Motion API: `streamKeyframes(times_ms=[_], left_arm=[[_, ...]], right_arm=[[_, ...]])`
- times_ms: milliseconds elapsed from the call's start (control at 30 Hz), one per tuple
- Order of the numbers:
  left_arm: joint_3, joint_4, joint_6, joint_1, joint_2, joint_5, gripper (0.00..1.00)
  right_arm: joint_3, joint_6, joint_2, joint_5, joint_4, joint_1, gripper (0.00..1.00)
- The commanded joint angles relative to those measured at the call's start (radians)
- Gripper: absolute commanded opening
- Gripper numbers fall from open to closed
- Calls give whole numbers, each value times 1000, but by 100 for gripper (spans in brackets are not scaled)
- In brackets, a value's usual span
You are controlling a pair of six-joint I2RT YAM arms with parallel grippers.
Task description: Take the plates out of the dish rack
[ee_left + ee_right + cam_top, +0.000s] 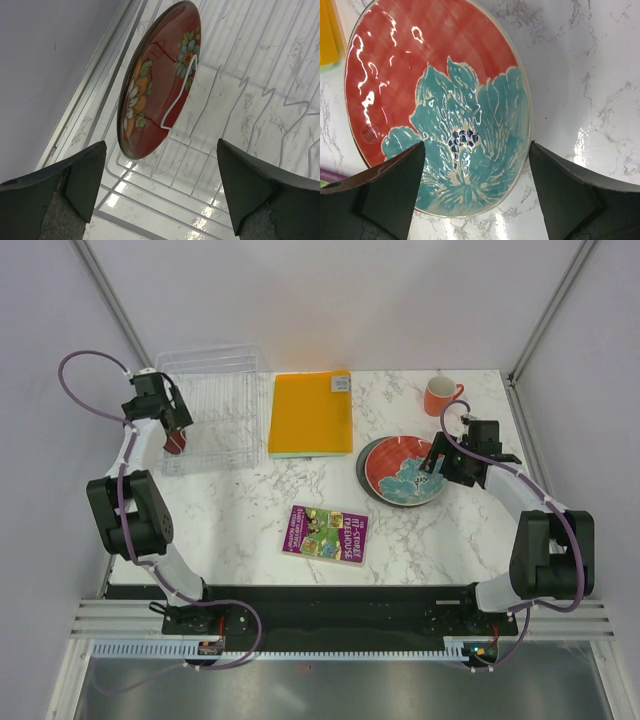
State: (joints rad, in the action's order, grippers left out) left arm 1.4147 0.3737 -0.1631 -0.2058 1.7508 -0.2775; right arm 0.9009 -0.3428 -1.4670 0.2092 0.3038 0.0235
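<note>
Book with "TREEHOUSE" cover title; left and right jaws wide apart, empty.

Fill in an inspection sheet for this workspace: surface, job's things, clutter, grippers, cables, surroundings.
Surface: white marbled table, glossy.
Job's things: dish rack, far left, holds one dark red plate on edge; red and teal plate lies on a darker plate, right.
Clutter: orange folder, orange mug, book.
Grippers: left gripper open, facing the dark red plate; right gripper open above the red and teal plate.
Cables: purple cable loops along each arm.
Surroundings: white walls, metal corner posts.
</note>
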Motion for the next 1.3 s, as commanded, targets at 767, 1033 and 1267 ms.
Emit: streamKeyframes(times_ms=[767, 1033, 1267], left_arm=[[-111, -275, -30, -32, 6, -140, 73], [-128, -369, -13, -29, 35, -184, 62], [-86, -361, -55, -30, 78, -134, 35]], right_arm=[[-13, 28, -72, 58, -58, 1, 90], [-11, 31, -87, 75, -65, 1, 90], [-5, 31, -115, 90, -69, 0, 90]])
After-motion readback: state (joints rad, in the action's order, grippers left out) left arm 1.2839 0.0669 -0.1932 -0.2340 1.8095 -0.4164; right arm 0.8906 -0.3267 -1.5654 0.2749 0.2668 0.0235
